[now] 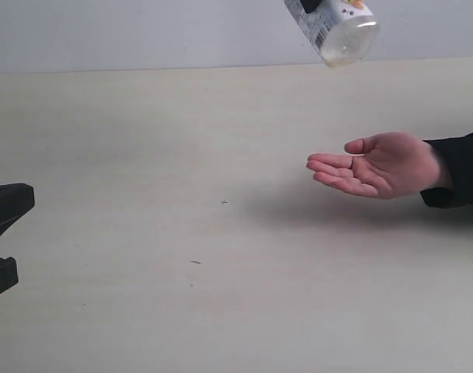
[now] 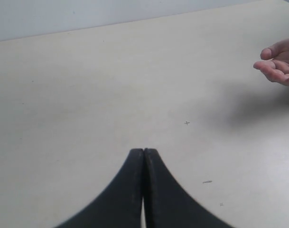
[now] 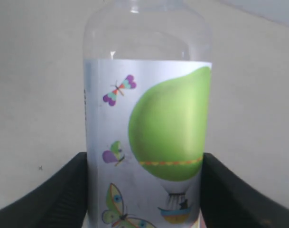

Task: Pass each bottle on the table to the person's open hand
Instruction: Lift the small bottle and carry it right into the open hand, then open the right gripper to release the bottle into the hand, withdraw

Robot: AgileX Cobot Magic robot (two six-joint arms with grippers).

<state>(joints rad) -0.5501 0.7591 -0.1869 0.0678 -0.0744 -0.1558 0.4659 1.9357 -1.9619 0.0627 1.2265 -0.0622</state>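
A clear bottle (image 1: 341, 27) with a white-green label hangs tilted in the air at the top of the exterior view, above and a little behind the person's open hand (image 1: 372, 165). My right gripper (image 3: 144, 166) is shut on this bottle (image 3: 149, 109), a black finger pressing each side of the label. The hand (image 2: 279, 61) rests palm up over the table (image 1: 182, 155). My left gripper (image 2: 144, 153) is shut with nothing in it, and shows at the left edge (image 1: 7, 233) of the exterior view. No other bottles are in view.
The person's black sleeve (image 1: 460, 171) enters from the right edge. A pale wall (image 1: 143, 31) runs behind the table's far edge. Small specks (image 1: 195, 262) mark the tabletop.
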